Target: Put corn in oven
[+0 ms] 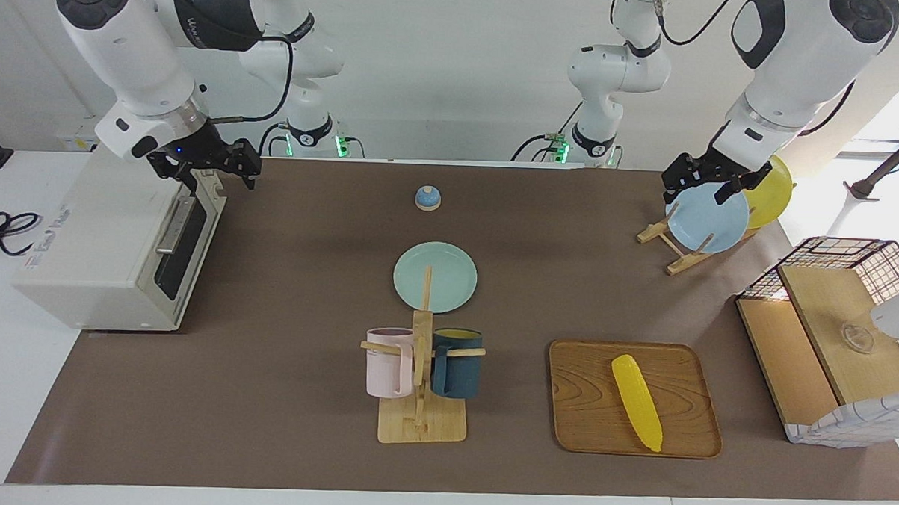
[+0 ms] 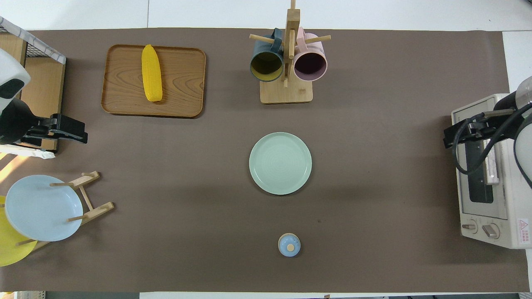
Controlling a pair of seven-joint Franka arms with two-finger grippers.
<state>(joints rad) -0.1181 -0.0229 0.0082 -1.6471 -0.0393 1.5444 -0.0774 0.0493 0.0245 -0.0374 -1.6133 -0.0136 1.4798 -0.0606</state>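
Observation:
The yellow corn (image 1: 636,401) lies on a wooden tray (image 1: 586,407) toward the left arm's end of the table, farther from the robots; it also shows in the overhead view (image 2: 151,73). The off-white oven (image 1: 113,248) stands at the right arm's end with its dark glass door shut; it also shows in the overhead view (image 2: 486,174). My right gripper (image 1: 219,179) is open and empty, up over the oven door's top edge by the bar handle (image 1: 174,224). My left gripper (image 1: 697,194) is open and empty, up over the table near the plate rack.
A mint plate (image 1: 435,277) lies mid-table. A wooden mug rack (image 1: 420,401) with a pink and a dark blue mug stands farther from the robots than the plate. A small blue lid (image 1: 427,198) sits near the robots. The plate rack holds a light blue plate (image 1: 709,217) and a yellow plate (image 1: 771,193). A wire-and-wood basket shelf (image 1: 835,333) stands beside the tray.

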